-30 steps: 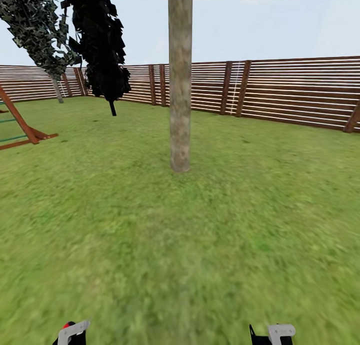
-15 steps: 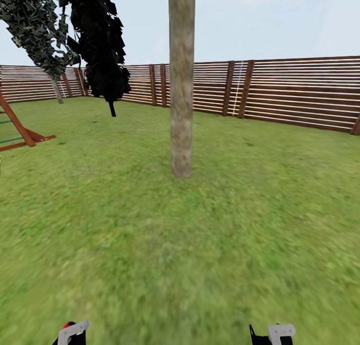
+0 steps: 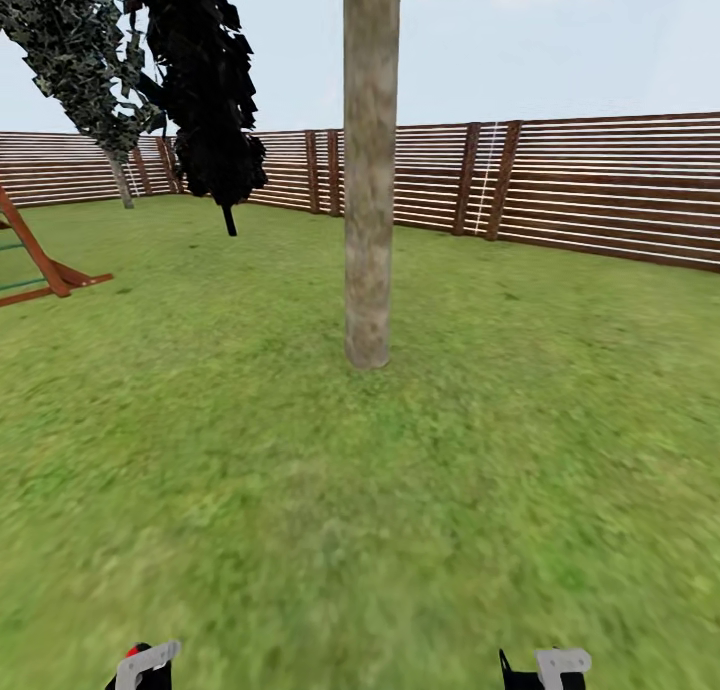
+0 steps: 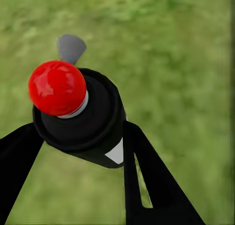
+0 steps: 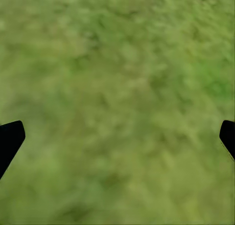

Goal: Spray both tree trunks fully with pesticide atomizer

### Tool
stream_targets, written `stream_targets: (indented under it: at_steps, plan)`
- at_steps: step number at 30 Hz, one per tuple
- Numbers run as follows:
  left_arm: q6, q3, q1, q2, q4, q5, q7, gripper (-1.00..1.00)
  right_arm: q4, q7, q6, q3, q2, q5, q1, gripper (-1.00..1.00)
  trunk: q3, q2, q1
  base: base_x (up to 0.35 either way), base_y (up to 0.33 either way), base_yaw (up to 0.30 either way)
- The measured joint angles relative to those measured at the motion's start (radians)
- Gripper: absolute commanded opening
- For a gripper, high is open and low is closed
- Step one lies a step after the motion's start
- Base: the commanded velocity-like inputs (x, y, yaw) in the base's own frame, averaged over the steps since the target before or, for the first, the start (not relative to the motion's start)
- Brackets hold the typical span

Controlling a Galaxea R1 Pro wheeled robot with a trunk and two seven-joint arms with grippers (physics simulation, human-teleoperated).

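Observation:
A straight grey-brown tree trunk (image 3: 369,220) rises from the grass floor (image 3: 330,510) straight ahead in the head view. Far back on the left stands a second tree (image 3: 122,183) with ragged foliage. At the bottom left edge my left gripper (image 3: 145,665) is held low, and the red tip of the pesticide atomizer (image 3: 134,652) peeks out beside it. In the left wrist view the dark atomizer (image 4: 93,122) with its red tip and white patch sits between the black fingers, left gripper (image 4: 81,132) shut on it. My right gripper (image 3: 548,667) is low at the bottom right, wide open over grass (image 5: 120,139).
A brown slatted fence (image 3: 600,185) runs across the back and right. A wooden playhouse frame (image 3: 35,255) stands at the left edge. Dark hanging foliage (image 3: 205,90) droops at the upper left. Open lawn lies between me and the trunk.
The whole head view has shifted: the near trunk looks larger and closer, so the camera has moved towards it. Both grippers hold the same place in the picture.

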Motion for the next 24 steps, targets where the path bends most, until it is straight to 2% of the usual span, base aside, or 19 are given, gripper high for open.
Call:
stream_targets:
  at_steps: [24]
  plan:
    - [0.0, 0.0, 0.0, 0.0, 0.0, 0.0, 0.0, -1.0, 0.0, 0.001, 0.0, 0.0, 0.001, 0.0, 0.0, 1.0, 0.0, 0.0, 0.0, 0.339, -0.085, 0.0]
